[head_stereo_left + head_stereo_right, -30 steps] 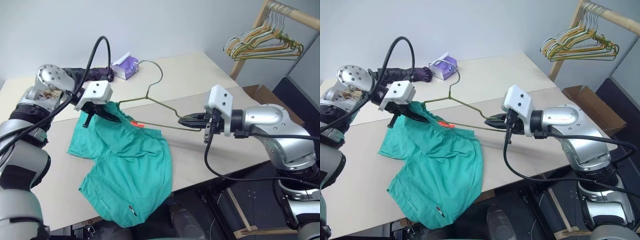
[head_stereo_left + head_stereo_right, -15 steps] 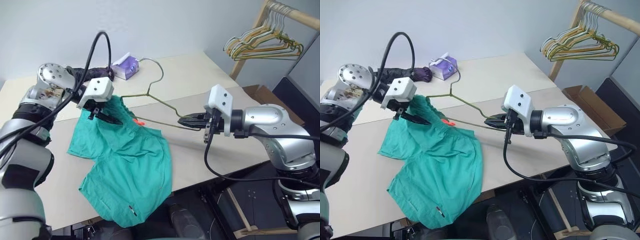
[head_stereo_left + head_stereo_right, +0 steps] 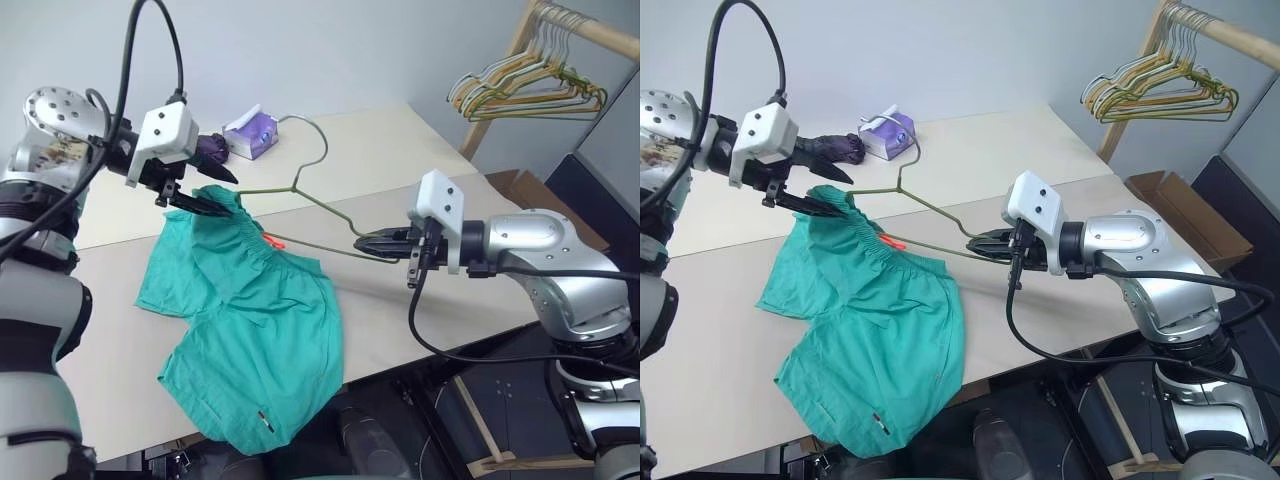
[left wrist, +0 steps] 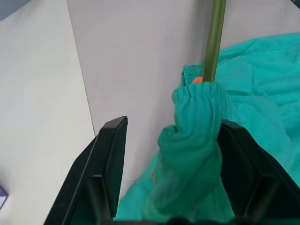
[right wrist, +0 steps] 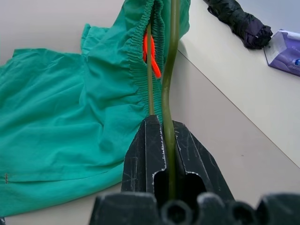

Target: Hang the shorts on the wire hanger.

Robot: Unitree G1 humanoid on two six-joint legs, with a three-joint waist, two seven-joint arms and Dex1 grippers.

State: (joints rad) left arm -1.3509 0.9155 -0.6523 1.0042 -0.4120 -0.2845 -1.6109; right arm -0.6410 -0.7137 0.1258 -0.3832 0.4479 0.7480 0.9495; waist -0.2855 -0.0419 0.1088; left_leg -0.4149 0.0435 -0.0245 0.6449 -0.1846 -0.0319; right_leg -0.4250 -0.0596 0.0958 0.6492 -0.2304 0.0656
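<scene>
**Threading the waistband along the wire**

Nearest, the shorts (image 3: 250, 340) are lying over the front edge of the worktop (image 3: 400, 150), with one leg hanging past that edge. The cloth is spreading flat from there toward the middle of the worktop, where the gathered waistband is rising off the surface.

Further in, the right gripper (image 3: 378, 243) is holding the wire hanger (image 3: 310, 205) by its right corner, the fingers pressed together on the wire, so the hanger is staying lifted above the worktop. The lower wire is passing inside the waistband, beside the small orange tag (image 5: 151, 54).

Beyond that, toward the far left corner, the left gripper (image 3: 205, 203) is standing with its fingers spread. A bunched fold of the waistband is sitting between them around the left arm of the hanger, but the fingers are not squeezing it, as far as I can tell.

To do this step well, I think the right gripper should be keeping the hanger still and level while the left one is working. The left gripper probably needs a new hold on the waistband, lower on the cloth, and then a pull along the wire toward the hanger's left corner. Pulling sideways too fast may be dragging the cloth off the wire again.

At the far edge, a dark umbrella (image 3: 205, 148) and a purple tissue pack (image 3: 250, 133) are lying, well apart from the work.
</scene>
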